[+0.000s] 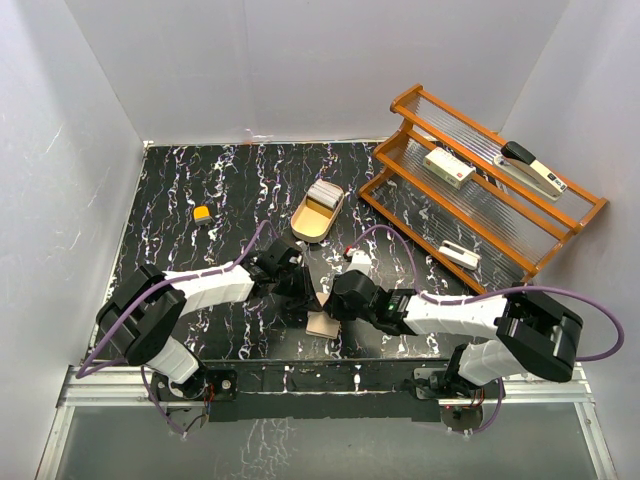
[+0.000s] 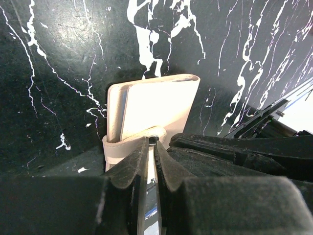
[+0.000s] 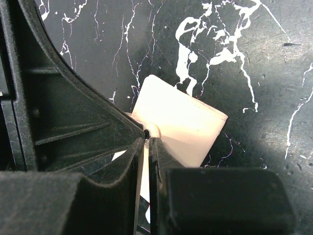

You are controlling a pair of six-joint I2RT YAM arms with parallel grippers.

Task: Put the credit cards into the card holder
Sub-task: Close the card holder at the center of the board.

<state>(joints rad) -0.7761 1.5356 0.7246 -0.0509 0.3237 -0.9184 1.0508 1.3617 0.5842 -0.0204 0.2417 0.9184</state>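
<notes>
The tan card holder (image 1: 324,326) lies folded on the black marbled table between the two arms. It also shows in the left wrist view (image 2: 156,105) and the right wrist view (image 3: 188,122). Its closure tab wraps round one edge and ends in a metal snap. My left gripper (image 1: 300,290) (image 2: 152,142) and my right gripper (image 1: 335,302) (image 3: 146,139) meet tip to tip over it. Each has its jaws nearly closed, pinching at the snap end of the tab. The credit cards (image 1: 322,193) are a pale stack in the gold tray.
The gold oval tray (image 1: 303,228) sits behind the grippers. An orange wooden shelf rack (image 1: 480,200) at the right holds a white box with a red mark (image 1: 448,168), a stapler (image 1: 532,166) and another small white item (image 1: 460,254). A small orange object (image 1: 202,213) lies far left.
</notes>
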